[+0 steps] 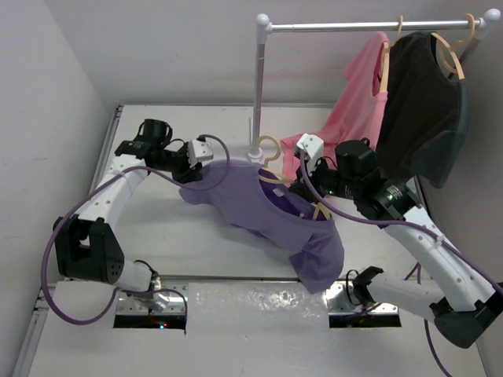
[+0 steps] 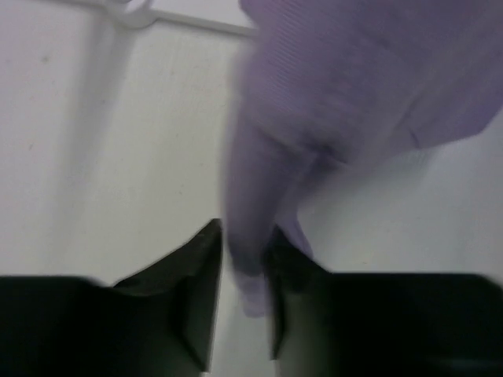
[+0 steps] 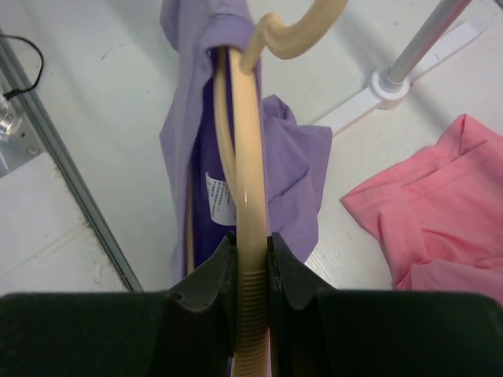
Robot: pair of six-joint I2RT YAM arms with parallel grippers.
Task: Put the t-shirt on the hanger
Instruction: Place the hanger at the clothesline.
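— Hanging between the fingers of the left hand, is that the light purple short-sleeved cloth t-shirt?
— Yes. A narrow fold of it drops between the two black fingers. The hand stands partly apart, and a sliver of the white table shows between one finger and the cloth, so the fold is not pinched. That view is blurred.
— Where is the rest of the t-shirt?
— Seen from above, it spreads over the middle of the table from the left hand toward the right and sags at its right end. The pale tan wood-coloured coat hanger goes into its neck opening, and the hook sticks out beyond the cloth.
— And the right hand?
— Closed tight on the ribbed part of the hanger's arm, with one finger on each side.
— Further right?
— A white rail on a white post stands behind. A pink shirt and a black shirt hang from it on similar hangers, and the pink shirt's lower part lies on the table.
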